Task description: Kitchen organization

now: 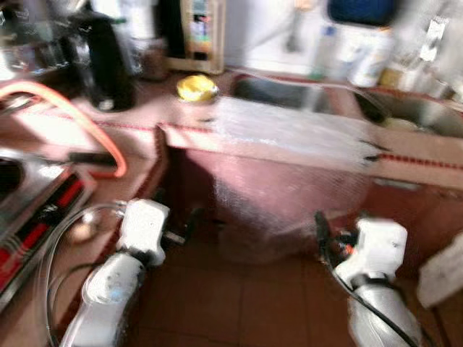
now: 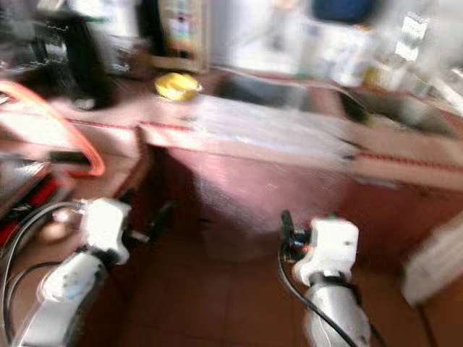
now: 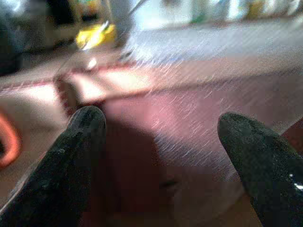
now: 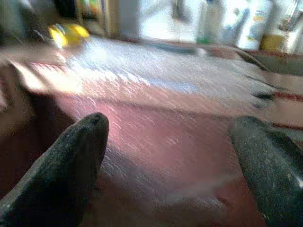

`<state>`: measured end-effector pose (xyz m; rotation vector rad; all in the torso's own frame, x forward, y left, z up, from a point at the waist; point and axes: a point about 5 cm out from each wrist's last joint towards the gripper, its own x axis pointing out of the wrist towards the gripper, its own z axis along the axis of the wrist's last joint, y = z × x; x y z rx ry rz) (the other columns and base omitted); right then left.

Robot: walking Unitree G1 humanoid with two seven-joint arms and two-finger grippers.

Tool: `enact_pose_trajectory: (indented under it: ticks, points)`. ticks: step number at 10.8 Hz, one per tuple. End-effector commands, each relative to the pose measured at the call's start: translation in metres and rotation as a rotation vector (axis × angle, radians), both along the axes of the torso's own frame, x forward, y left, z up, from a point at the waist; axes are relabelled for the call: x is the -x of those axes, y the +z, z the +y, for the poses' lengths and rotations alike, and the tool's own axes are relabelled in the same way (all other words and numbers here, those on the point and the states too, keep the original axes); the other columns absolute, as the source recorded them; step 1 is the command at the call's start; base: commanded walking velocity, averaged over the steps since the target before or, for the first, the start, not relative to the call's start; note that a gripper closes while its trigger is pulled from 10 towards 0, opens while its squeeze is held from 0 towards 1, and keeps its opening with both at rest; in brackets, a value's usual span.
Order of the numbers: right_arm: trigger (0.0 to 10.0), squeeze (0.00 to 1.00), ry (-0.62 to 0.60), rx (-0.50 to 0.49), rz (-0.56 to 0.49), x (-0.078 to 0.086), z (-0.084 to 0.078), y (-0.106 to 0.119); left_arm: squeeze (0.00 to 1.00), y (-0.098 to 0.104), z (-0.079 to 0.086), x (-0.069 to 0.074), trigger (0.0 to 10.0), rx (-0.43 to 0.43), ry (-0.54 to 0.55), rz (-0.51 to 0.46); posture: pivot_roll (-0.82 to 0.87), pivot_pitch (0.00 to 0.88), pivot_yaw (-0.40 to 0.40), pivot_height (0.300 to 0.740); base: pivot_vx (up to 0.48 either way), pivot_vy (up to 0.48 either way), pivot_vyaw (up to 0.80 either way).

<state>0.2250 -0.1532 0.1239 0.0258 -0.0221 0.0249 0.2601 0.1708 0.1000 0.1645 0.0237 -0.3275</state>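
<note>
Across the reddish counter a clear bubble-wrap sheet is draped: its upper part lies on the counter top, partly over the near edge of the sink, and the rest hangs down the counter front towards the tiled floor. All four views are blurred, so fine detail is lost.

Left of the sheet, on the counter top just beside the sink, sits a small yellow thing; what it is cannot be made out. Further left of the sheet stands a dark kettle or jug. An orange hose curves over the counter's left wing, above a steel stove. Behind the sink, against the wall, stand pale bottles.

Both arms are held low, in front of the hanging part of the sheet. The left gripper points at the sheet's left edge and the counter corner; its two black fingers stand wide apart with nothing between them, not touching the sheet. The right gripper faces the sheet's middle, fingers likewise spread and empty. In the head views each white wrist sits level with the sheet's hanging part, the left gripper near the counter's inner corner, the right one in front of the sheet's right side.
</note>
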Motion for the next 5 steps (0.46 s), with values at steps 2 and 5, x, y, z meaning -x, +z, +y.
enact_pose_trajectory:
  ticks: [2, 5]
  points:
    - [10.0, 0.0, -0.039, 0.024, 0.012, 0.0033, -0.0135, -0.0009, 0.0, 0.0059, -0.0159, -0.0029, 10.0, 0.024, -0.057, -0.025, 0.09, 0.0, -0.034, 0.74, 0.337, 0.0, 0.0]
    - [10.0, 0.0, -0.036, 0.024, 0.016, 0.0028, -0.0138, -0.0008, 0.0, 0.0038, -0.0173, -0.002, 10.0, 0.03, -0.062, -0.018, 0.09, 0.0, -0.038, 0.74, 0.337, 0.0, -0.21]
